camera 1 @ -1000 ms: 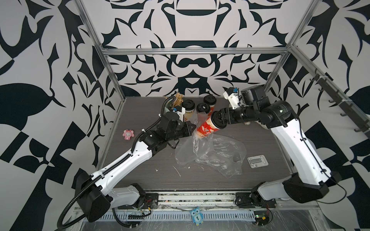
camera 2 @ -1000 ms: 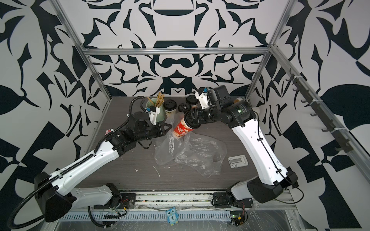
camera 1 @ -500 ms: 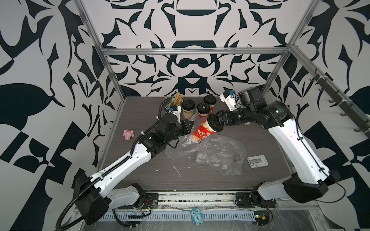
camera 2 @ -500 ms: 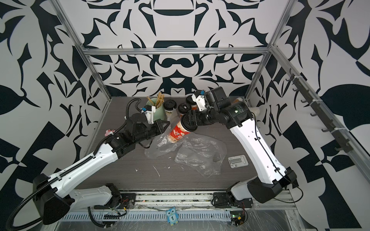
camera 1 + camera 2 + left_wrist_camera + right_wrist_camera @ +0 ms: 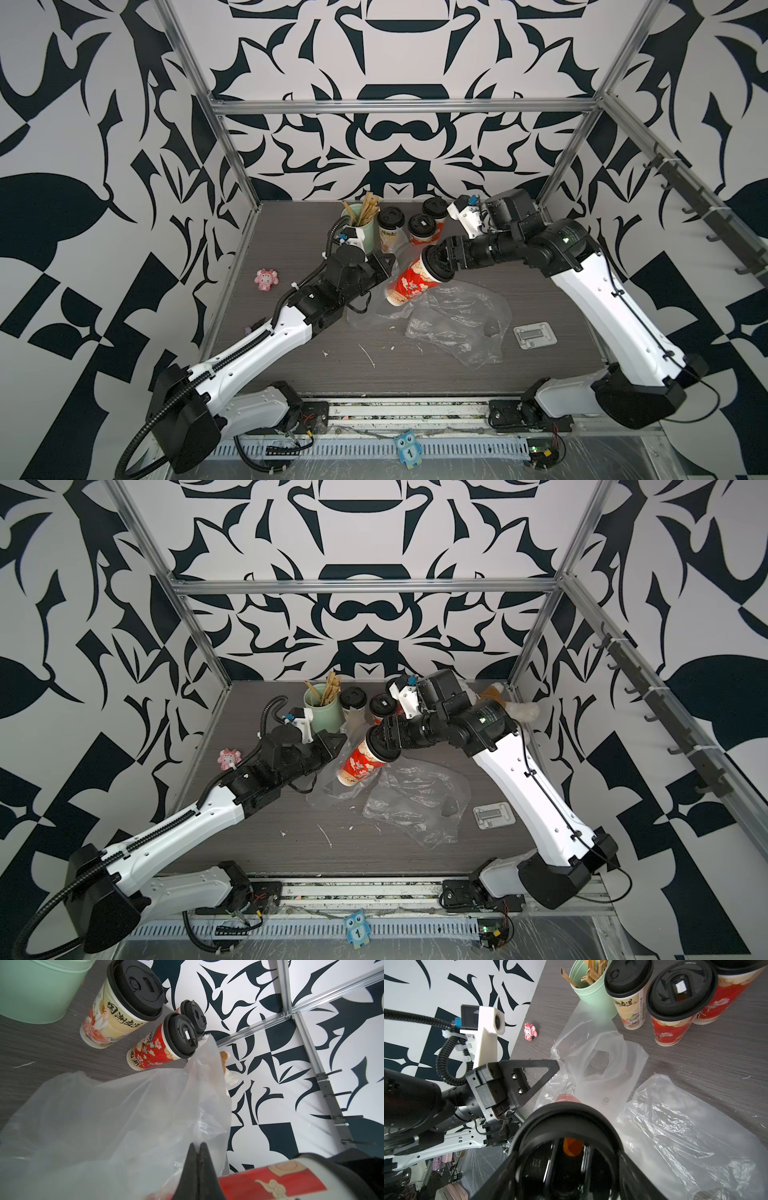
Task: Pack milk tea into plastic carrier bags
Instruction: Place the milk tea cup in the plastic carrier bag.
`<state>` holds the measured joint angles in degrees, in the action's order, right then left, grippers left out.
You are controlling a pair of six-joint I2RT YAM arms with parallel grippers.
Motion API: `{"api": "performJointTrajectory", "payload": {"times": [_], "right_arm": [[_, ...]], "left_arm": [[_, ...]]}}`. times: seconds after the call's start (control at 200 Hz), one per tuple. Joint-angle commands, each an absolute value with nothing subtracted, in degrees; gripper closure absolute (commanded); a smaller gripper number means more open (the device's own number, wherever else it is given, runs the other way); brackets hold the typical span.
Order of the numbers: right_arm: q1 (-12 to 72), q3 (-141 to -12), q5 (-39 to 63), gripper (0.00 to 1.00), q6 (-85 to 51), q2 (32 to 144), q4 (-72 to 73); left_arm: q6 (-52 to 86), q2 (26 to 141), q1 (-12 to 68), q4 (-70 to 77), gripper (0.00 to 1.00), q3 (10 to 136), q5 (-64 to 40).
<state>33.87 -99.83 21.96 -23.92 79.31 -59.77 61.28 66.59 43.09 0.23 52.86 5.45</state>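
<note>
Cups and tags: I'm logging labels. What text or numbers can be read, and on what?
"1": blue owl tag.
"国潮", with further characters too stylised to read: cream cup.
"国潮": nearer standing red cup.
Held red cup: only cloud patterns, no legible text.

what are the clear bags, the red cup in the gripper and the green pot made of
Clear bags: thin plastic film, translucent and glossy, crinkled with shiny highlights.
Red cup: apparently printed paper, matte, with a black, likely plastic lid.
Green pot: smooth satin mint; plastic or painted metal, cannot tell.
</note>
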Motion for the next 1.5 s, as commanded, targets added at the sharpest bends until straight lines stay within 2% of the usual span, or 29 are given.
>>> {"api": "performJointTrajectory", "payload": {"times": [0.0,0.43,0.75,1.155,1.5], "right_arm": [[35.2,-99.2,22.2,0.6,-25.0,77.7,-54.7],[41.1,-95.0,14.9,0.6,-24.7,78.9,-49.6],[45.3,-87.4,9.6,0.61,-26.0,77.9,-41.8],[49.9,-83.6,5.0,0.62,-26.1,81.5,-40.6],[52.2,-75.2,2.6,0.63,-31.3,81.7,-27.9]], "left_arm": [[64.9,65.5,43.6,3.0,1.0,52.3,7.7],[67.7,65.5,47.0,3.5,1.0,53.0,11.6],[69.4,63.0,48.3,3.5,1.0,51.8,16.6],[70.8,62.2,48.4,3.6,1.0,51.5,16.8],[72.5,59.7,48.4,3.6,1.0,49.8,19.4]]}}
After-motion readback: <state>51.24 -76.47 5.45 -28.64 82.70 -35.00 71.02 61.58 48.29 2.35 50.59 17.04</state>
